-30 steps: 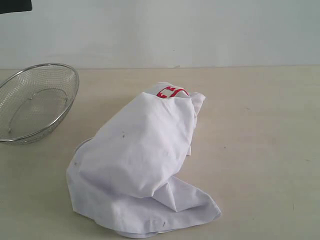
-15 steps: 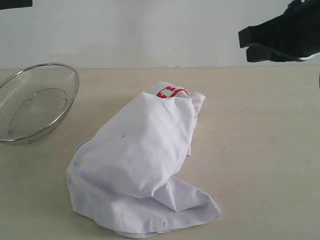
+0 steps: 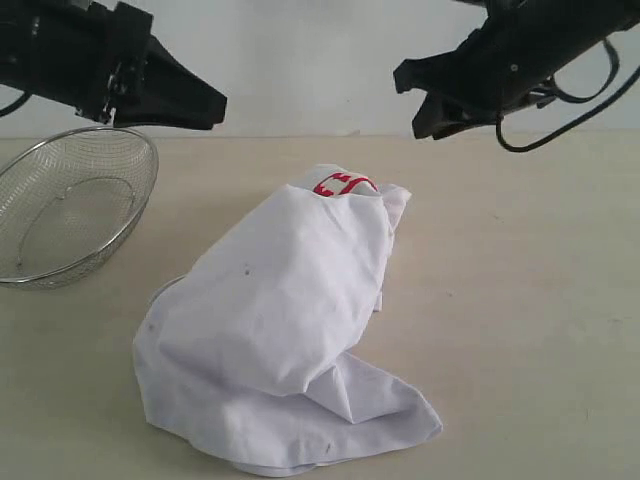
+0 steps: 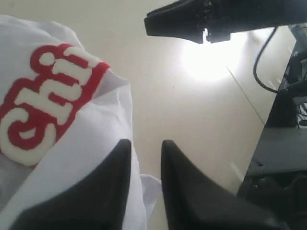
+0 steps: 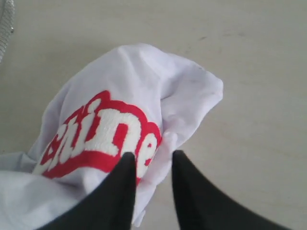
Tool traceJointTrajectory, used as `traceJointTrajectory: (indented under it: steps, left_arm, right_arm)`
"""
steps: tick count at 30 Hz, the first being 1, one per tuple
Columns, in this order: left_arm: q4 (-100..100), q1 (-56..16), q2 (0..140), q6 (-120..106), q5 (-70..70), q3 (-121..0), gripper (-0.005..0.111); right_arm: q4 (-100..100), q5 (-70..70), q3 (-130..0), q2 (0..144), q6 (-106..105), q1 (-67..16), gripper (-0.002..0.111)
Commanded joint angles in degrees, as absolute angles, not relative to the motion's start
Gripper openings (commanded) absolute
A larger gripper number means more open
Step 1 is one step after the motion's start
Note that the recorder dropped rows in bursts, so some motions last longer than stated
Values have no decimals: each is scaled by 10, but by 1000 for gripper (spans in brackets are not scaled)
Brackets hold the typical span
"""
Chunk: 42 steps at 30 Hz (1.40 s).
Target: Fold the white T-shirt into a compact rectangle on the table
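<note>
on the table (image 3: 530, 300), white t-shirt (image 3: 280, 310) runs near-to-far.

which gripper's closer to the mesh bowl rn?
Left. The left gripper hangs above the table just beside the rim of the mesh bowl, on its shirt side. The right gripper hangs above the far end of the white T-shirt, much farther off.
</note>
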<state>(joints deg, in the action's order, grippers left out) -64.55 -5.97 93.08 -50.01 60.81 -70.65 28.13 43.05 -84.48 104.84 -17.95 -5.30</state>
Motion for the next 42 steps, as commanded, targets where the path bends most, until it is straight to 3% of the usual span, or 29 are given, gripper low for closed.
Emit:
traceJointTrajectory:
  steps: [1,11,18,27,29,30,32,36,42]
  left_arm:
    - [-614,-72,931,-480,595,-707,21]
    - [-584,-128,931,-458,565,-707,33]
    - [-534,-164,934,-417,479,-706,33]
    - [-513,-187,961,-396,457,-706,33]
    - [-514,-187,988,-389,458,-706,33]
    - [-515,-187,1006,-385,454,-706,33]
    - [-515,-187,1023,-385,438,-706,33]
    - [-515,-187,1029,-385,401,-706,33]
    - [-514,-187,1030,-386,377,-706,33]
  right_arm:
    - [280,416,-855,1105,-164,-52,54]
    - [403,373,-855,1195,-209,-52,57]
    - [452,351,-858,1224,-246,-52,46]
    - [493,336,-860,1264,-281,-53,46]
    - [493,336,-860,1263,-293,-53,40]
    - [492,338,-860,1263,-300,-53,21]
    - [492,343,-860,1263,-316,-53,0]
    - [449,335,-861,1235,-316,-38,0]
    - [371,433,-939,1225,-271,39,0]
